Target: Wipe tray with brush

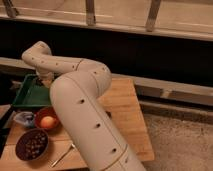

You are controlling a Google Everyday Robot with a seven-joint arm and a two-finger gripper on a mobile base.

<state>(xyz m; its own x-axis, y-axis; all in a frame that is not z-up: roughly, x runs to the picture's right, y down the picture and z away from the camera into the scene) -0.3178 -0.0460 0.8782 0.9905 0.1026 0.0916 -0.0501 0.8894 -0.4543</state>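
The tray (27,95) lies at the far left corner of the wooden table (127,107); it is green and shallow, its right end is hidden behind the arm (85,117), and the floor that shows looks bare. The gripper (46,82) hangs from the bent wrist just over the tray's right part, with its fingers closed tight. The brush cannot be made out here; it may be clamped there and hidden by the wrist, but that is a guess, so what the gripper has hold of I cannot tell.

The step in hand looks like a level move above the tray. To wipe well, set the head flat on the tray floor with light pressure; sweep along the long side in overlapping strokes; turn back short of the rim. A light plastic tray would likely slide or tip if shoved against its wall.

Just in front of the tray stands a red bowl (47,121) with a pale orange round thing in it; a small bluish thing (22,118) sits at its left; nearer the camera are a dark bowl (32,145) of dark bits and a fork (62,156) on the wood. The red bowl is the risk — a stroke running over the front rim could knock it; the arm's own bulk hides much of the table.
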